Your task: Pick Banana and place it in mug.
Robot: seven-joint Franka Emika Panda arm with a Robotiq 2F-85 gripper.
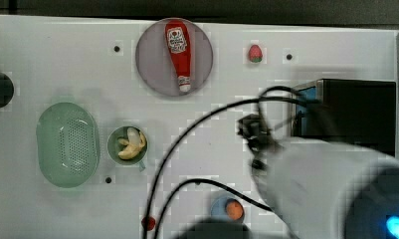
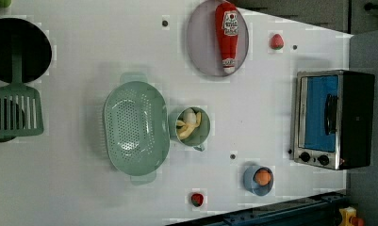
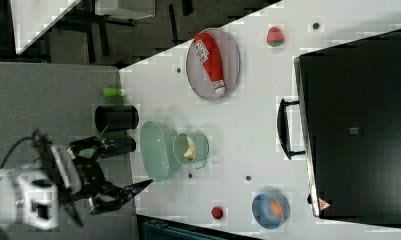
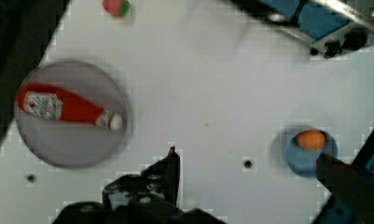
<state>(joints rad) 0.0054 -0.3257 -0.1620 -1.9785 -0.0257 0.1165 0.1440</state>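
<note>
The pale-yellow banana point(image 1: 132, 145) lies curled inside the small dull-green mug point(image 1: 111, 145), which stands just right of the strainer in the top view. The left view has the banana point(image 2: 188, 125) in the mug point(image 2: 204, 133) as well, and so does the right view, with banana point(image 3: 190, 149) and mug point(image 3: 202, 150). My gripper point(image 1: 251, 134) hangs well above the table, between the mug and the toaster oven in the top view, apart from both. In the wrist view the gripper point(image 4: 247, 161) is open with bare table between its fingers.
A pale-green strainer point(image 1: 67, 144) sits beside the mug. A ketchup bottle point(image 1: 179, 52) lies on a grey plate point(image 1: 148, 55). A blue bowl point(image 1: 218, 205) holds an orange ball point(image 1: 234, 209). A toaster oven point(image 1: 346, 114), two strawberries point(image 1: 255, 53) point(image 1: 148, 222), a black pot point(image 2: 17, 47) and a spatula point(image 2: 16, 110) are around.
</note>
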